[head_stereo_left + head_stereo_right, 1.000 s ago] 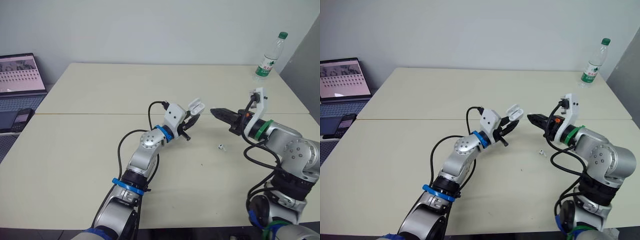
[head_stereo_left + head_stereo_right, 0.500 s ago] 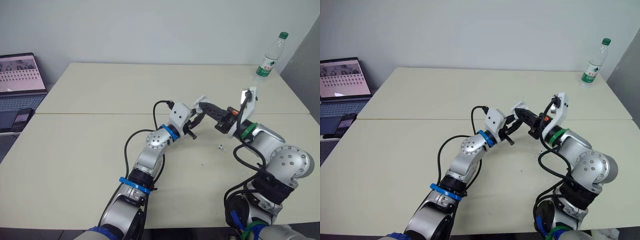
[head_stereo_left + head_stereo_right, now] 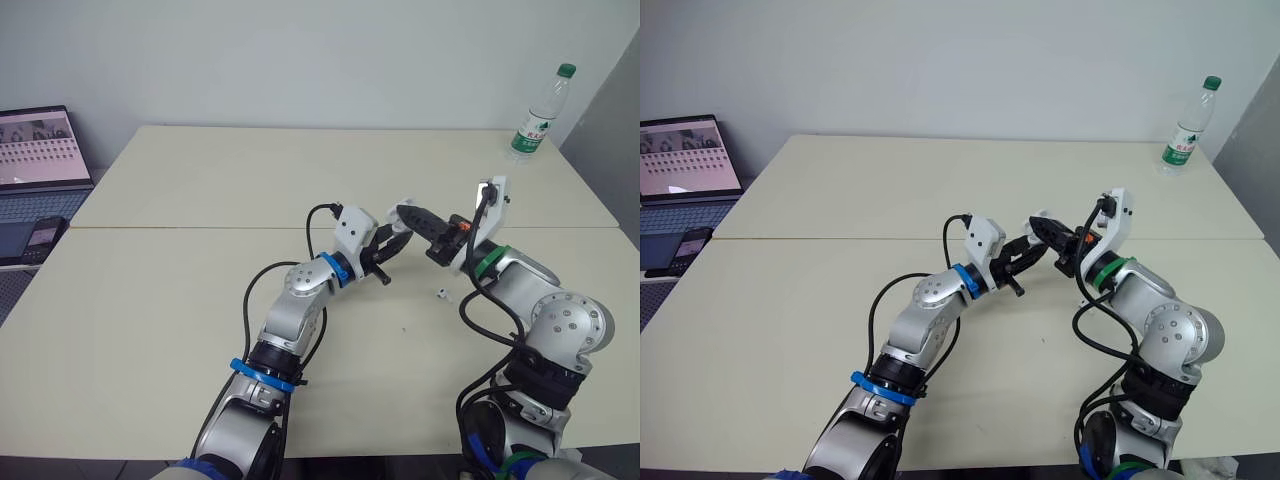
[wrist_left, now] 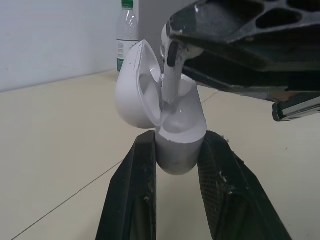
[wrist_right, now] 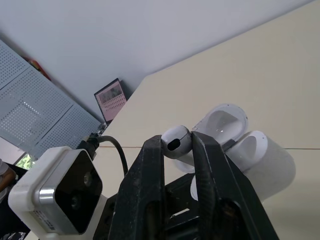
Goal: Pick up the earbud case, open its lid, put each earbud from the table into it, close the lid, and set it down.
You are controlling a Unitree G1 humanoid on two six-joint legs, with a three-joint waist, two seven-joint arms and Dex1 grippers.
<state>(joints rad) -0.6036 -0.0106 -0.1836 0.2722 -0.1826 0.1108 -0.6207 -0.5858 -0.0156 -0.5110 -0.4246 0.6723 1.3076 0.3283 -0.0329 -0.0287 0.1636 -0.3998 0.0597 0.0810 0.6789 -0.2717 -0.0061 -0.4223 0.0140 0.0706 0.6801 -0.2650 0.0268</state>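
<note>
**Step in hand: seating the first earbud in the opened case.**

- The desk (image 3: 200, 200) is a flat, matte cream surface below the earbud case (image 4: 176, 137).
- The left gripper (image 3: 387, 243) has its two black, faintly grained fingers clamped on either side of the case's rounded lower half. It holds the case upright in the air above the desk.
- The right gripper (image 3: 405, 212) reaches in from above the case. Its black, truss-ribbed fingers are pinched on an earbud (image 5: 174, 139).
- The case is glossy white plastic and pebble-shaped. Its lid (image 4: 134, 87) is hinged back to one side, showing a smooth moulded hollow.
- The held earbud is white with a bulbous head and a dark vent. Its slim stem points down into the case mouth, though how far it has gone into its socket cannot be told.
- A second earbud (image 3: 441, 293), small and white, lies on the desk below and beside the case, well clear of it.

The next move probably calls for a straight push down along the stem's line, then a gentle release, with the case kept from tipping.
</note>
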